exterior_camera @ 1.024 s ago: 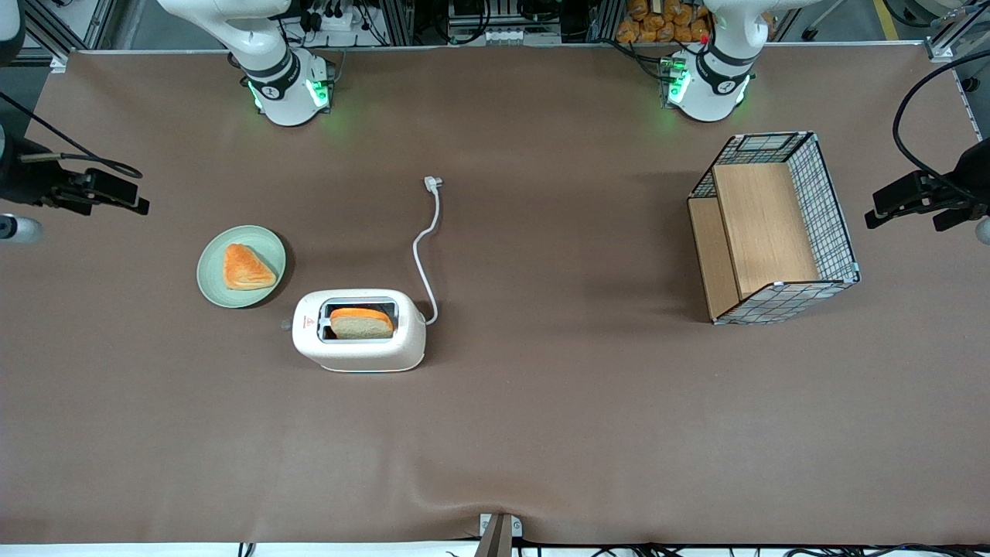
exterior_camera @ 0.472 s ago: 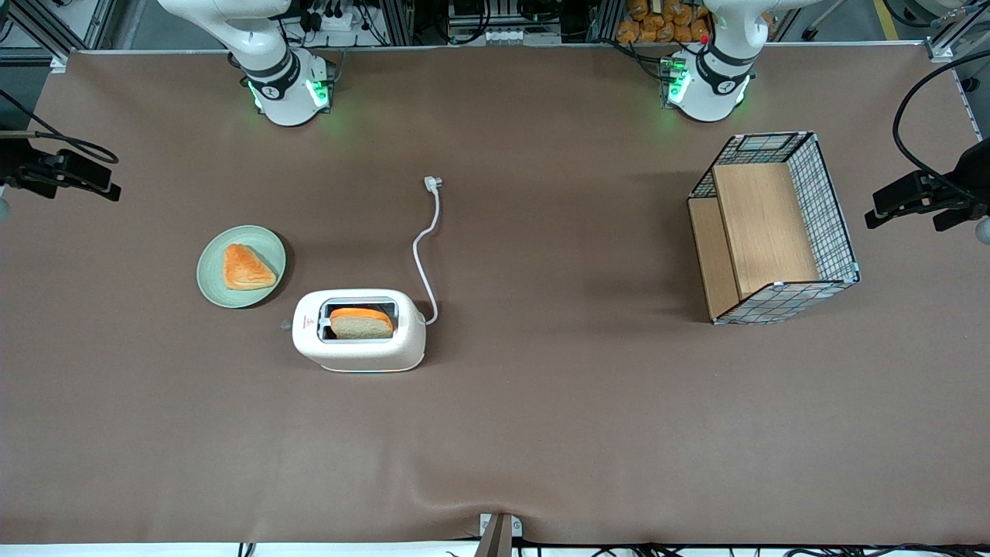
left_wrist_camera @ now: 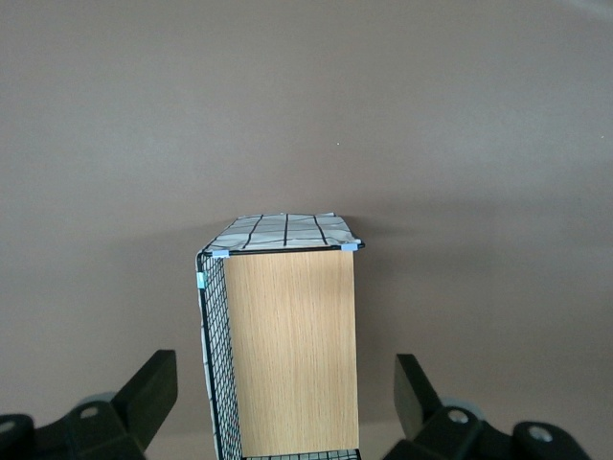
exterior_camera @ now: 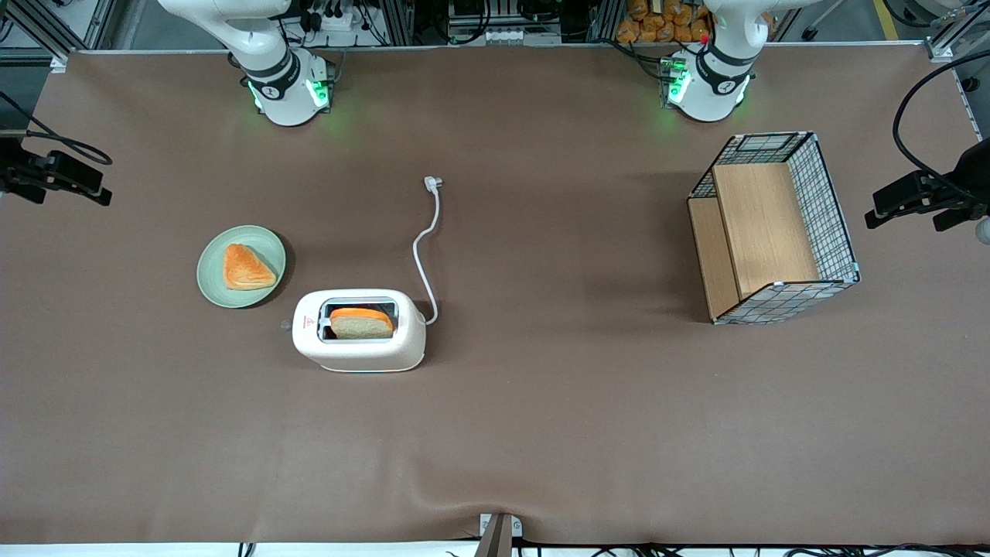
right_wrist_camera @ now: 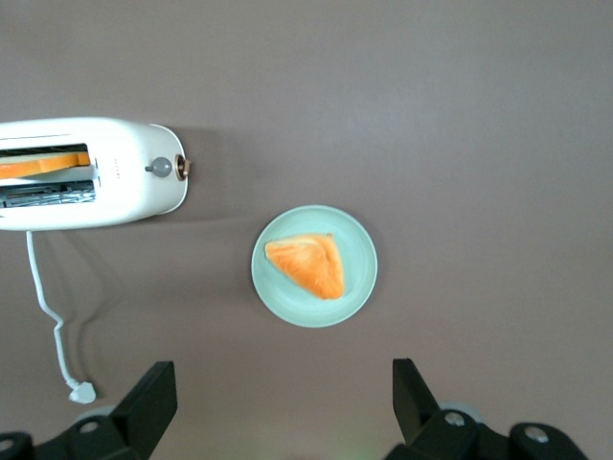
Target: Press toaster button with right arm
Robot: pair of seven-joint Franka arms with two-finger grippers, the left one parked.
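While gripper (right_wrist_camera: 278, 407) open, aloft; toaster button (exterior_camera: 286, 326) toward working arm's end

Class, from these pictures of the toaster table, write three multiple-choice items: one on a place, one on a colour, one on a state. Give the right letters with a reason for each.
1. Where is the tool of the right arm?
A. pressing on the toaster button
B. in the air at the working arm's end of the table, apart from the toaster
C. inside the wire basket

2. What colour is the plate under the pastry?
A. pale green
B. red
C. black

3. What state is the toaster slot in?
A. bare
B. covered by a lid
C. holding a slice of bread

Answers:
1 B, the wrist view looks down on the toaster button from well above, with open fingers touching nothing.
2 A, both views show a pale green round plate.
3 C, a slice of bread stands in the slot.
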